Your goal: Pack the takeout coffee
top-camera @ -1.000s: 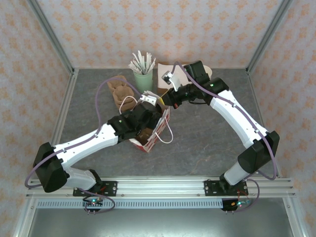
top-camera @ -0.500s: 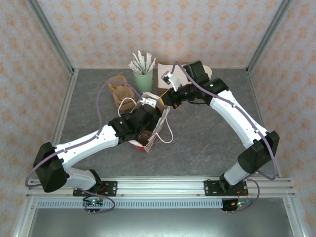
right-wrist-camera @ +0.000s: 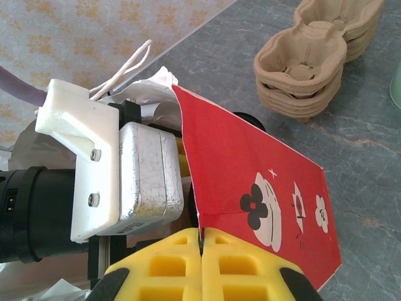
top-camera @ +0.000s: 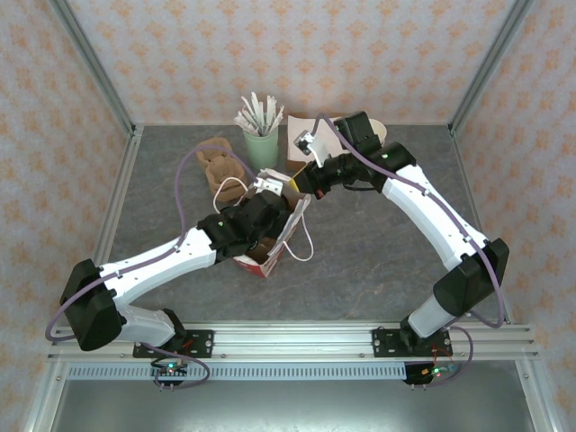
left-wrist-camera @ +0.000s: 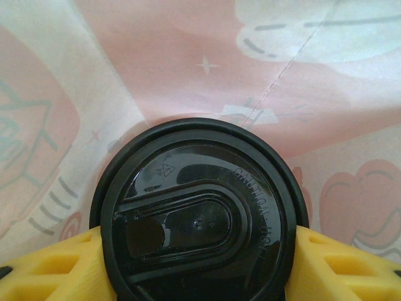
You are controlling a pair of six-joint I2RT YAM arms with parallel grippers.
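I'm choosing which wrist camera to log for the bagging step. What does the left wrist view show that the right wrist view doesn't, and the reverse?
From the left wrist: the takeout coffee, black lid seen from above, gripped between the yellow fingers of the left gripper.
From the right wrist: the right gripper pinching a red edge, the left arm's wrist beside that edge, and a stack of pulp cup carriers on the grey table.
In both: the bag, its printed red outside in the right wrist view and its pinkish inside wall in the left.
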